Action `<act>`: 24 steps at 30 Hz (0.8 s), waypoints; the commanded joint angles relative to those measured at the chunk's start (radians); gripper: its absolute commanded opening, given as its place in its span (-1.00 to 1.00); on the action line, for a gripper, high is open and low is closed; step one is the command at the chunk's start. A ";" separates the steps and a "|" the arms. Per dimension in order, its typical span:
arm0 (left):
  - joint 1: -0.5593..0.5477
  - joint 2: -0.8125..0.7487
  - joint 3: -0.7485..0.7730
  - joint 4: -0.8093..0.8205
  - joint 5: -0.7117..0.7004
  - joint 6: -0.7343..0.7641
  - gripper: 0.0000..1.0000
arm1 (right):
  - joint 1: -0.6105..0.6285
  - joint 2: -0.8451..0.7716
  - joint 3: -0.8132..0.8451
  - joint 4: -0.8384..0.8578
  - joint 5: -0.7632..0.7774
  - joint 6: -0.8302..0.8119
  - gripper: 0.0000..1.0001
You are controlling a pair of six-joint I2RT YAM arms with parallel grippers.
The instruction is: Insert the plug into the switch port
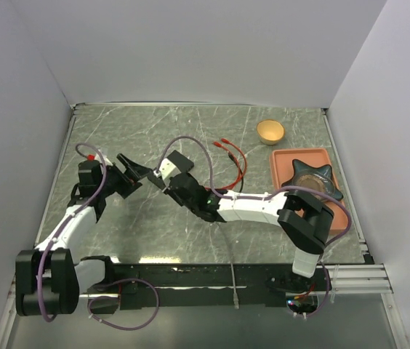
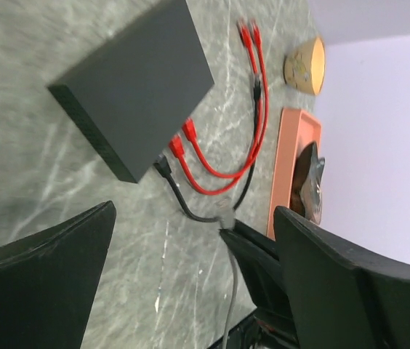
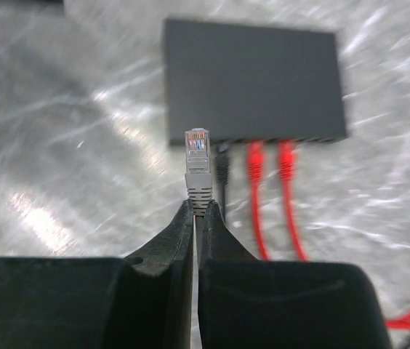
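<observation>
One plug — in right tool

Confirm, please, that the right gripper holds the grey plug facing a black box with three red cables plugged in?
Only two red cables are plugged into the black box, per the right wrist view; the right gripper does hold the grey plug.
</observation>
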 commanded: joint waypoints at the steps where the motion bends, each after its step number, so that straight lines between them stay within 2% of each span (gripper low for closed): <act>1: -0.076 0.028 0.061 0.087 0.005 -0.044 0.90 | 0.048 -0.042 -0.021 0.066 0.198 -0.088 -1.00; 10: -0.222 0.115 0.144 0.077 -0.047 -0.047 0.79 | 0.130 -0.003 0.002 0.114 0.340 -0.202 -1.00; 17: -0.281 0.188 0.186 0.080 -0.043 -0.038 0.36 | 0.137 -0.014 0.012 0.111 0.364 -0.216 -1.00; 24: -0.313 0.203 0.221 0.044 -0.052 -0.018 0.21 | 0.136 -0.017 0.015 0.117 0.386 -0.220 -1.00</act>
